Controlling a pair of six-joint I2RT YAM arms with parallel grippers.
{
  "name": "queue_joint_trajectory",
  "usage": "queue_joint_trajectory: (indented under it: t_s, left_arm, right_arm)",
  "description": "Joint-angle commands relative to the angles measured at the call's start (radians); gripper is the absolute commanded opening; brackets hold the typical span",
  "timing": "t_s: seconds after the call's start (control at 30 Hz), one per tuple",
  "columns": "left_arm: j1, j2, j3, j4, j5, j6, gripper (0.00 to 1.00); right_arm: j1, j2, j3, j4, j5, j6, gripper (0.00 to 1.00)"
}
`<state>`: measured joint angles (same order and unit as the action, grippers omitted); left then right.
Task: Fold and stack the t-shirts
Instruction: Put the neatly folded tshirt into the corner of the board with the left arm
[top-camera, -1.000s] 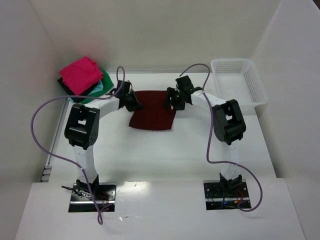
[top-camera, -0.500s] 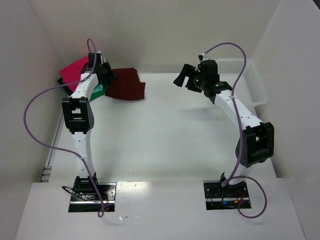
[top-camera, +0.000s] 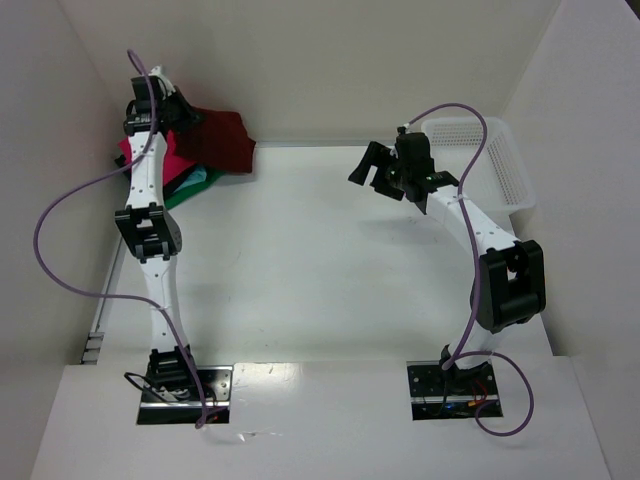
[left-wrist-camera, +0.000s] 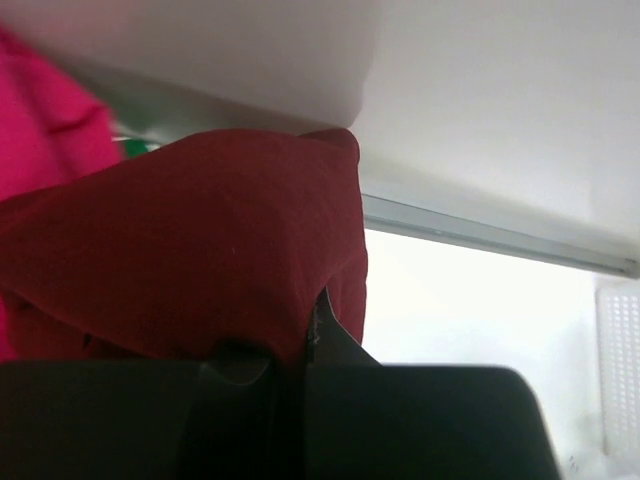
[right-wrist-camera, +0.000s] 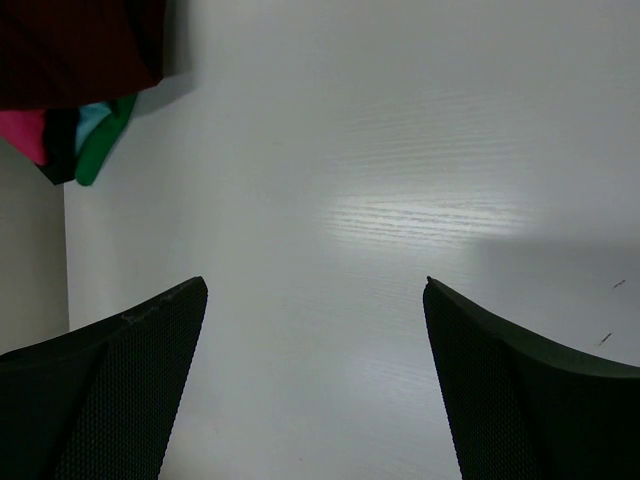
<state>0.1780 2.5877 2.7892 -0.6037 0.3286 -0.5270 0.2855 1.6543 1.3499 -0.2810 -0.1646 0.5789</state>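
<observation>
Five t-shirts — one maroon (top-camera: 222, 138), one pink (left-wrist-camera: 40, 110), one green (right-wrist-camera: 103, 143), one light blue (right-wrist-camera: 91, 118), one black (right-wrist-camera: 60, 148). One white basket (top-camera: 506, 170), one desk (top-camera: 320, 260). Two grippers — left gripper (top-camera: 184, 111), right gripper (right-wrist-camera: 315, 285).

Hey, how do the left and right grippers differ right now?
The left gripper is shut on the maroon shirt; the right gripper is open and empty. The left gripper is over the folded stack at far left; the right gripper is over bare table near the basket. Both are raised.
</observation>
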Motion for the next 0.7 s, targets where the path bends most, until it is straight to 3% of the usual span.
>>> queue_joint_trajectory:
  t_s: [0.0,0.33,0.67]
  left_arm:
    - [0.049,-0.07,0.064,-0.025,-0.019,0.001,0.0]
    - [0.201,-0.158,0.073,-0.024,-0.005,-0.01,0.0]
    - [0.253,-0.169,0.082,-0.034,-0.036,-0.03,0.0]
  right_arm:
    - [0.004,0.001,0.022,0.029,0.01,0.009,0.94]
    - [0.004,0.03,0.031,0.029,-0.041,0.009,0.94]
    - [0.014,0.039,0.02,0.02,-0.041,0.018,0.93]
